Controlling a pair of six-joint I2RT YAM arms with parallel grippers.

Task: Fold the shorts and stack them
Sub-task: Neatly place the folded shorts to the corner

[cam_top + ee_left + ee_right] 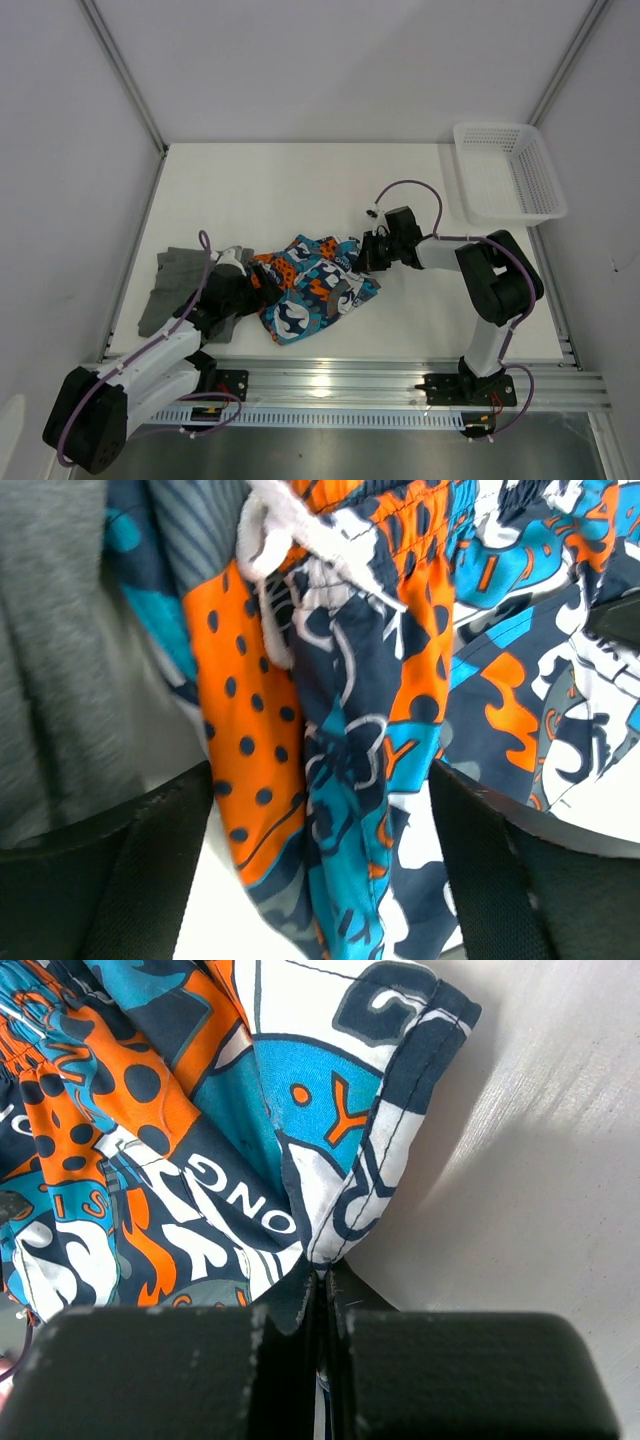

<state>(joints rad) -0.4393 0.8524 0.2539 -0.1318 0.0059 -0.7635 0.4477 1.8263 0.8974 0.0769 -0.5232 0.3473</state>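
Note:
The patterned shorts (318,285) lie crumpled mid-table, and the dark grey shorts (170,283) lie folded to their left. My left gripper (252,287) is open at the patterned pair's left end. In the left wrist view its jaws stand wide either side of a hanging fold of the patterned shorts (340,730), with the white drawstring (268,540) above and the grey shorts (50,660) at the left. My right gripper (363,254) is at the right end. In the right wrist view it (322,1282) is shut on a hem corner of the patterned shorts (250,1110).
A white mesh basket (505,172) stands at the back right corner of the white table (300,190). Walls close in the table on the left, back and right. A metal rail (340,385) runs along the near edge.

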